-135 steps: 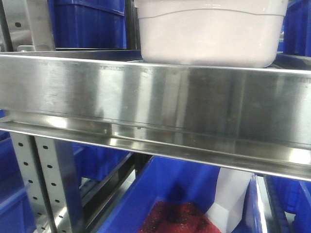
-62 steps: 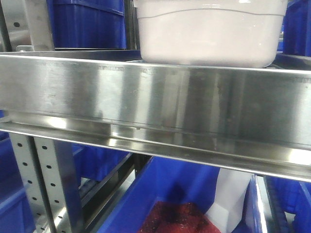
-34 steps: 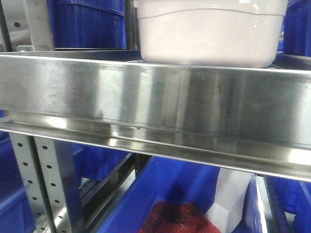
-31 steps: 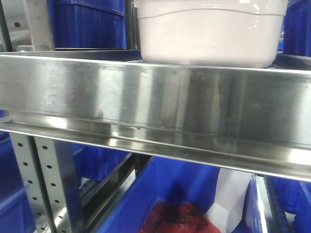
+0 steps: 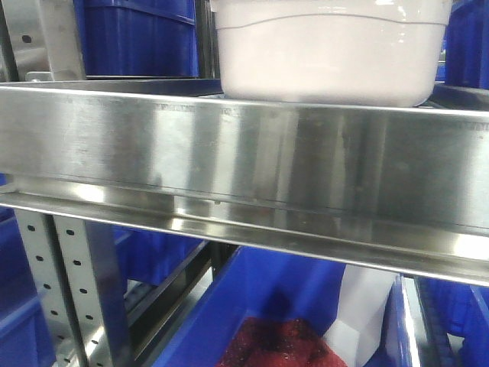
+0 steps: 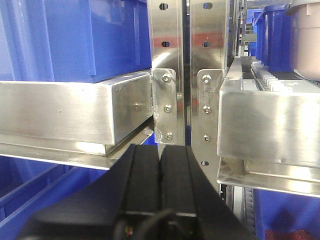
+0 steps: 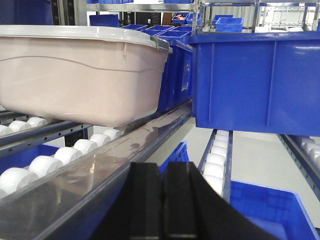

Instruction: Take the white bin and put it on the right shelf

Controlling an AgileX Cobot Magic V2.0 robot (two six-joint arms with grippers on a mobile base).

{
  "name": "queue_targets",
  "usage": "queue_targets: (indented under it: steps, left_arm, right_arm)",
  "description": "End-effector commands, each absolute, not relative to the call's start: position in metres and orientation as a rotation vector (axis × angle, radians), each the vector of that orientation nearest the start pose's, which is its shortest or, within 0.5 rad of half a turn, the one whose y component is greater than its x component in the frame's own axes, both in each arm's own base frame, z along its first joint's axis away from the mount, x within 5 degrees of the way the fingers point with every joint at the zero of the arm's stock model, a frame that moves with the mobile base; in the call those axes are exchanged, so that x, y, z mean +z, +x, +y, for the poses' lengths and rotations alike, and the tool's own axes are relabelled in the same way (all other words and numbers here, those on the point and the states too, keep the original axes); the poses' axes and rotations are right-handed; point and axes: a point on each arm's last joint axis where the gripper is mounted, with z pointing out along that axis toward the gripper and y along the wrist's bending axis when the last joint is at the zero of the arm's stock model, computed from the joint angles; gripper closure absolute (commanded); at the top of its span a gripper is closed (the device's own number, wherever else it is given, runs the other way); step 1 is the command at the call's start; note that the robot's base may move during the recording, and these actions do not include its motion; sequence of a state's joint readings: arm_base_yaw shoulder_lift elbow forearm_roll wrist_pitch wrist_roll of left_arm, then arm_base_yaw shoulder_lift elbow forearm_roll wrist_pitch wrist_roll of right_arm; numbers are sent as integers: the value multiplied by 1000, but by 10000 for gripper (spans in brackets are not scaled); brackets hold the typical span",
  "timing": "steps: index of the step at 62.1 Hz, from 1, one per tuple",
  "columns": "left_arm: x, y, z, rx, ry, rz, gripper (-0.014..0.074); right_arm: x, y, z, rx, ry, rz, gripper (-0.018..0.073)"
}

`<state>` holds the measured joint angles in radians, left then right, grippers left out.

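Note:
The white bin (image 5: 328, 53) sits on the right shelf (image 5: 244, 153), just behind its broad steel front rail. In the right wrist view the bin (image 7: 75, 75) rests on white rollers, up and to the left of my right gripper (image 7: 163, 167), which is shut, empty and apart from the bin. In the left wrist view my left gripper (image 6: 161, 150) is shut and empty, facing the perforated upright posts (image 6: 185, 75). There the shelf rail (image 6: 270, 125) is to the right, and a corner of the bin (image 6: 306, 40) shows at the top right.
A blue bin (image 7: 255, 80) stands on the rollers right of the white bin. Blue bins (image 5: 137, 34) fill the shelf behind and the left rack (image 6: 75, 40). A blue bin with red contents (image 5: 283, 340) sits under the rail. White rollers (image 7: 60, 157) line the shelf.

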<state>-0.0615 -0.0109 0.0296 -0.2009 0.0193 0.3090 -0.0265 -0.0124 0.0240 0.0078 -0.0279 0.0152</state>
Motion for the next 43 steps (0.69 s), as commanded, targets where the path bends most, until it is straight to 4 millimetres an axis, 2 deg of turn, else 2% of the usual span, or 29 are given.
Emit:
queue_targets:
  steps: [1,43]
  left_arm:
    - [208,56,-2,43,100,1427,713]
    - [208,56,-2,43,100,1427,713]
  right_arm:
    - [215,54,-2,-5,34,1381,482]
    - [215,54,-2,-7,35,1381,482]
